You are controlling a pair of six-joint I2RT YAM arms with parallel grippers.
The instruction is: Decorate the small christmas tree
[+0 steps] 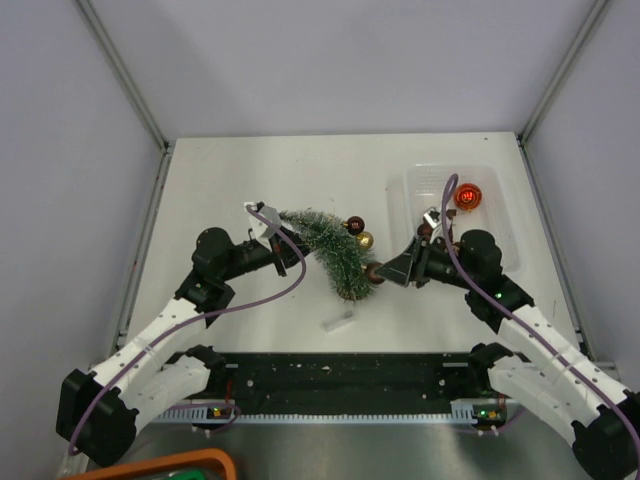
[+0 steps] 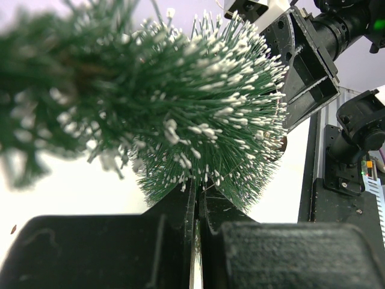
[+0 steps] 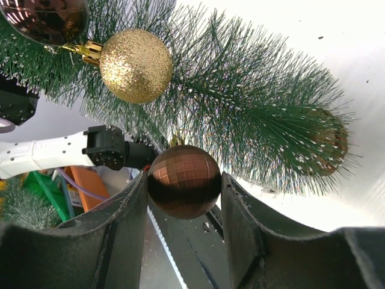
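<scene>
The small christmas tree point(image 1: 328, 246) lies tilted above the table, its tip to the left and its wooden disc base point(image 3: 334, 142) to the lower right. My left gripper point(image 1: 288, 247) is shut on the tree's tip end, with bristles point(image 2: 204, 108) pinched between the nearly touching jaws point(image 2: 198, 194). My right gripper point(image 1: 388, 272) is shut on a brown faceted bauble point(image 3: 184, 180), which it holds against the lower branches near the base. A gold glitter bauble point(image 3: 136, 65) and a dark glossy bauble point(image 3: 45, 18) hang on the tree point(image 3: 252, 114).
A clear plastic container point(image 1: 408, 186) stands at the back right with a red bauble point(image 1: 467, 196) inside. A small clear piece point(image 1: 338, 320) lies on the table in front of the tree. The black rail point(image 1: 340, 378) runs along the near edge.
</scene>
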